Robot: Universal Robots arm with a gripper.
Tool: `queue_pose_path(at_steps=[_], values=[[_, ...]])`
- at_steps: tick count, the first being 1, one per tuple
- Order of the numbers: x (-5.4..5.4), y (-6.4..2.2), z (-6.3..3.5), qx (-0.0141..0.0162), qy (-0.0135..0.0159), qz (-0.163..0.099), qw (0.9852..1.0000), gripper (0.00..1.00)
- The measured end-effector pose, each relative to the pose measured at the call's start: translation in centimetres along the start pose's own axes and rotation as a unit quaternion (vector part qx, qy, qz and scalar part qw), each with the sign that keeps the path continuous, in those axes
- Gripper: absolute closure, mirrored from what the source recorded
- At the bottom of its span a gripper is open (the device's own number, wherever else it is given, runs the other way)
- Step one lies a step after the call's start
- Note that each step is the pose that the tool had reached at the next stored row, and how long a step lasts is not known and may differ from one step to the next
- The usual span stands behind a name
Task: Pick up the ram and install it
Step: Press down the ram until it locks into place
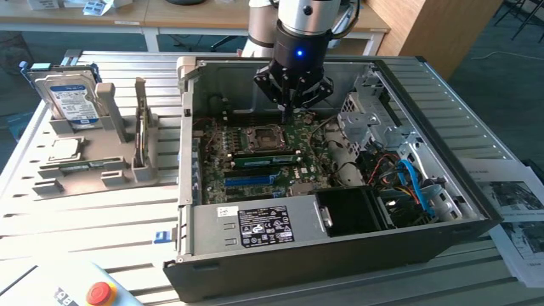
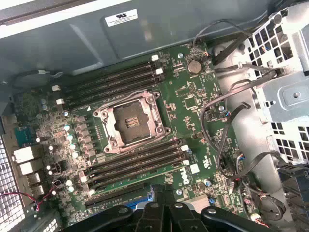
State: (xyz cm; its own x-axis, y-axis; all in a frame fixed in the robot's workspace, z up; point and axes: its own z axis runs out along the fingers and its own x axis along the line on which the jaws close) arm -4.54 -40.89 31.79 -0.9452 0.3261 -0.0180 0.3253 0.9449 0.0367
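Note:
A long green ram stick (image 1: 267,159) lies along the memory slots just in front of the processor socket (image 1: 259,139), inside the open computer case (image 1: 476,220). My gripper (image 1: 286,115) hangs above the motherboard (image 1: 293,175), in front of the socket and well above the board, shut with nothing between its fingers. In the wrist view the gripper (image 2: 162,193) sits over the board's edge next to a blue slot (image 2: 144,196). The socket (image 2: 131,121) has rows of dark memory slots (image 2: 140,160) on both sides, and I cannot pick the ram out there.
A grey fixture (image 1: 119,169) on the exterior view's left holds a hard drive (image 1: 72,101) and a silver processor chip (image 1: 64,150). The drive cage (image 1: 374,118), cables (image 1: 408,182) and power supply (image 1: 264,226) crowd the case. A red stop button (image 1: 100,293) and papers (image 1: 514,197) lie on the table.

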Motion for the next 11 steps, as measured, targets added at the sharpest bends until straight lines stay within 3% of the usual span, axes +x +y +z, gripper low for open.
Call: queue_pose_path(at_steps=[11], values=[[0.00, 0.00, 0.00, 0.0000, 0.0000, 0.000, 1.0000, 0.90]])
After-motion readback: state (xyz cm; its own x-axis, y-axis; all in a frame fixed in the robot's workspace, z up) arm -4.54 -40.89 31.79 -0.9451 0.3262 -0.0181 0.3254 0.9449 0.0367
